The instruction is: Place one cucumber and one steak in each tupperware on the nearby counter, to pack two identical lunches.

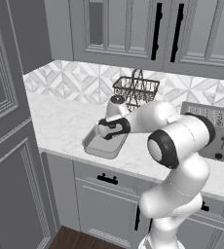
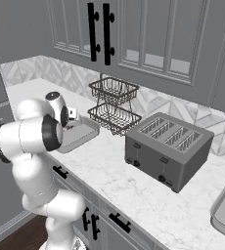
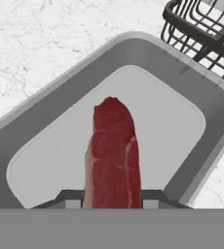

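Dark red steak [image 3: 115, 155] with a pale fatty edge, plain grey tupperware [image 3: 192, 92], white surface [image 1: 65, 121] veined faint grey, black wire basket [image 2: 113, 103], grey toaster [image 2: 167, 149]

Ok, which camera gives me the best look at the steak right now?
The hand view: the steak hangs between the gripper fingertips, directly over the grey tupperware, with its marbling plain. In the left base view the hand covers it above the tupperware; in the right base view the arm blocks it, leaving part of the tupperware.
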